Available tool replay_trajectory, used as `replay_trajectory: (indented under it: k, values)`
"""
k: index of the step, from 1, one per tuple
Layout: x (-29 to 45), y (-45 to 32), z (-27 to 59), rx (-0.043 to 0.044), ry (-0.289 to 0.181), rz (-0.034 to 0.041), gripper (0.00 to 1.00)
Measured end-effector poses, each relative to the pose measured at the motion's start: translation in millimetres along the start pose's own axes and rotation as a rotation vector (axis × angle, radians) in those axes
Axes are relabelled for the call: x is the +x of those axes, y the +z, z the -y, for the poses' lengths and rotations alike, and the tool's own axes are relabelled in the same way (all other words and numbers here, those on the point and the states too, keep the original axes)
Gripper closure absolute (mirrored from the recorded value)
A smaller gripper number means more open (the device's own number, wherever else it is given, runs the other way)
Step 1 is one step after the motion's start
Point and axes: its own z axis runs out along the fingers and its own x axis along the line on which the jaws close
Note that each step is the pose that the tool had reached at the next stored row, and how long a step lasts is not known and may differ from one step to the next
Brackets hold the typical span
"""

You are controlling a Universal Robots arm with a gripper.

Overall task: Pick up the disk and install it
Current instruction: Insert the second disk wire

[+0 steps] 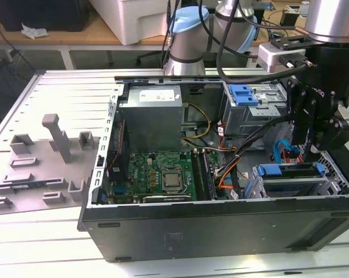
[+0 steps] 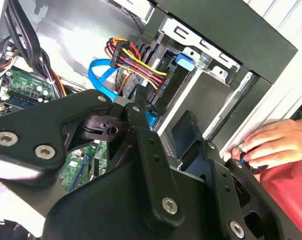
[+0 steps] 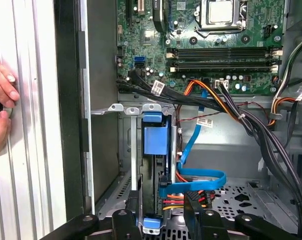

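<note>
On the slatted metal worktop (image 1: 58, 87) lies a big black computer case (image 1: 220, 231) with its side open, so the parts inside can be reached from above. At the exterior view's left sits a grey plastic holder (image 1: 41, 168) with slots and posts, likely a place to keep parts ready.

Inside the case, the plain grey metal box (image 1: 151, 121) fills the far left corner. The green board (image 1: 157, 174) lies flat below it. A smaller bright blue bracket (image 1: 243, 94) sits on the far cage and is not part of this job.

The robot arm (image 1: 330, 23) reaches down into the near corner at the exterior view's right. That is where the drive cage (image 1: 313, 185) is, so the arm has to come in from the top.

The disk (image 3: 156, 140) stands on its edge in that cage, and its blue frame runs down the slot. It looks as if it is partly or fully in its place, so the job seems far along.

The claw (image 1: 301, 152) hangs right over the disk, lined up with the slot. It is not clear from the pictures if the claw is clenched on the disk or released.

1 flat blue cable (image 3: 196, 150) loops just beside the disk, with red, yellow and orange wires (image 2: 135, 60) near it.

A person's hand (image 3: 0, 100) rests on the worktop outside the case wall, well apart from the claw.
</note>
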Motion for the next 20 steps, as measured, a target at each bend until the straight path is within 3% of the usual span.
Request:
replay_trajectory:
  k: [7, 14, 16, 18, 19, 20]
  values:
    - [-1.8, -3.1, -11.1, -0.0001, 0.005, -0.0009, 0.52]
    - [-2.0, -2.1, -10.5, -0.0244, 0.144, -0.0178, 0.52]
    - [-2.6, -1.8, -9.8, -0.0247, 0.145, -0.0185, 0.52]
    - [-3.1, -1.9, -9.7, -0.0242, 0.144, -0.0241, 0.52]
    - [-3.2, -1.9, -9.7, -0.0198, 0.120, -0.0271, 0.52]
    - [-3.2, -1.8, -9.7, -0.0111, 0.072, -0.0213, 0.52]
